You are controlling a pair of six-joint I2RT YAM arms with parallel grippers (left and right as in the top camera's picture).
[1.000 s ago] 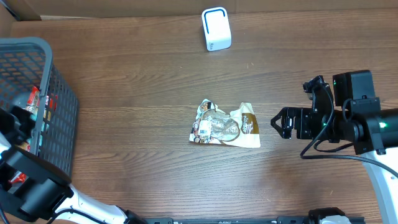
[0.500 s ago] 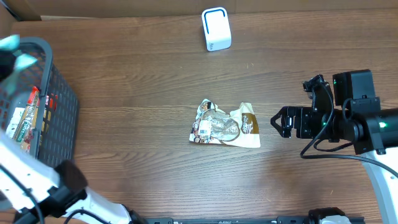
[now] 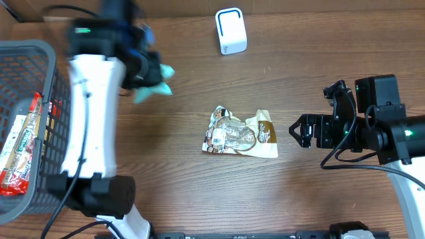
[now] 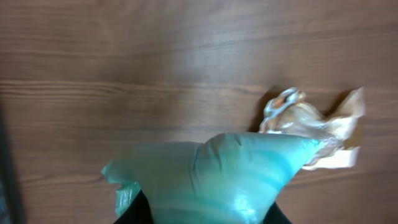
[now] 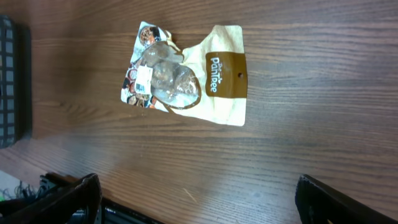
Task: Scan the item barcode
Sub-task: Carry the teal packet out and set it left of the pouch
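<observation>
The wooden surface (image 3: 199, 192) carries everything. The mesh basket (image 3: 66, 133) at its left edge looks like the stock bin, with wrapped packs (image 3: 20, 149) lying inside, within the left arm's reach.

The left arm (image 3: 89, 119) stretches from the near edge up past the basket toward the far side. I judge it is carrying its load out of the basket to the open surface. The right arm (image 3: 372, 133) sits low at the right. Its hand (image 3: 300, 131) is spread wide and empty, facing the middle of the surface, so it seems to be on standby.

A cream pack (image 3: 240, 133) lies flat mid-surface, just in front of the right hand but not touching it. It could be waiting its turn or already dealt with, and I cannot tell which.

The white scanner (image 3: 230, 30) stands at the far edge, near the centre, where either arm can present an item.

The teal pouch (image 3: 154, 85) is the item in play. The left hand (image 3: 143, 66) is clenched on one end of it, and the rest juts free beyond the fingertips, up off the surface. That end grip leaves most of the pouch bare, which suits showing it to a reader. The pouch is left of the scanner and nearer the camera side, well apart from it. In the wrist view the pouch (image 4: 211, 180) fills the lower frame, and no barcode shows on the face in view.
</observation>
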